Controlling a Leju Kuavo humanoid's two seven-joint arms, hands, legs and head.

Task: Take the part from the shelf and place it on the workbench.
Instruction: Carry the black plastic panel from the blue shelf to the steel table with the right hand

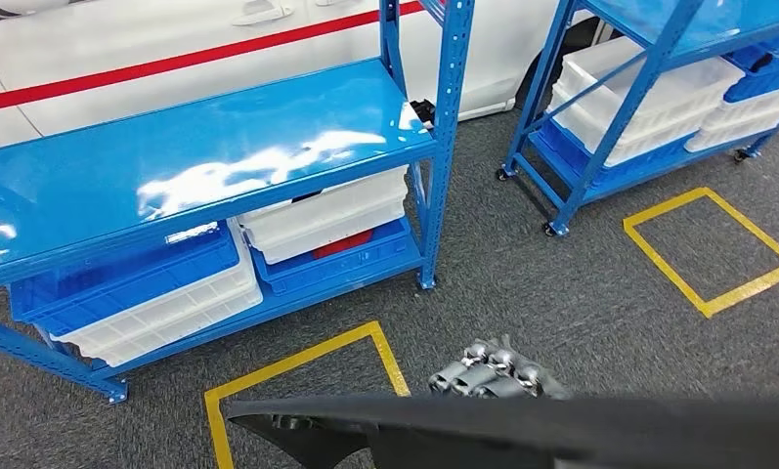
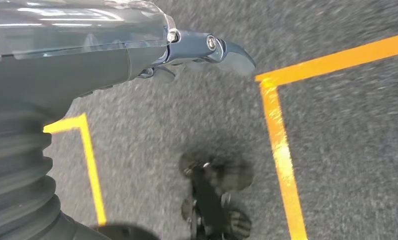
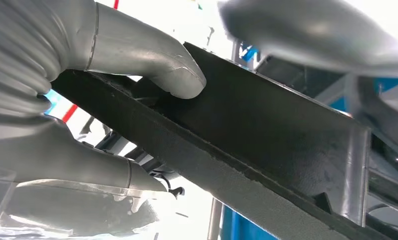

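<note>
1. Blue steel shelf (image 1: 199, 156) stands at the left, its top board bare and shining; under it sit white bins (image 1: 322, 220) and blue bins (image 1: 121, 283); behind it runs a white car body with a red stripe (image 1: 170, 63).
2. Yellow tape square (image 1: 297, 366) marks the grey carpet just before that shelf; the left hand (image 2: 197, 55) hangs over the carpet beside yellow tape lines, nothing in it, the one finger that shows reaching straight out; whether the rest are spread I cannot tell.
3. Black part (image 1: 522, 425), long and flat, lies across the low front of the head view, past the tape square, clear of the shelves; the right hand (image 1: 493, 371) grips it from behind, knuckles showing above its edge; close up, the thumb (image 3: 152, 55) presses on one face of the part (image 3: 266, 130) and another finger (image 3: 87, 165) clamps beneath.
4. Second blue shelf (image 1: 649, 88) stands at the right on castors, stacked with white bins (image 1: 649, 93); another yellow tape square (image 1: 713, 249) lies on the carpet before it.
</note>
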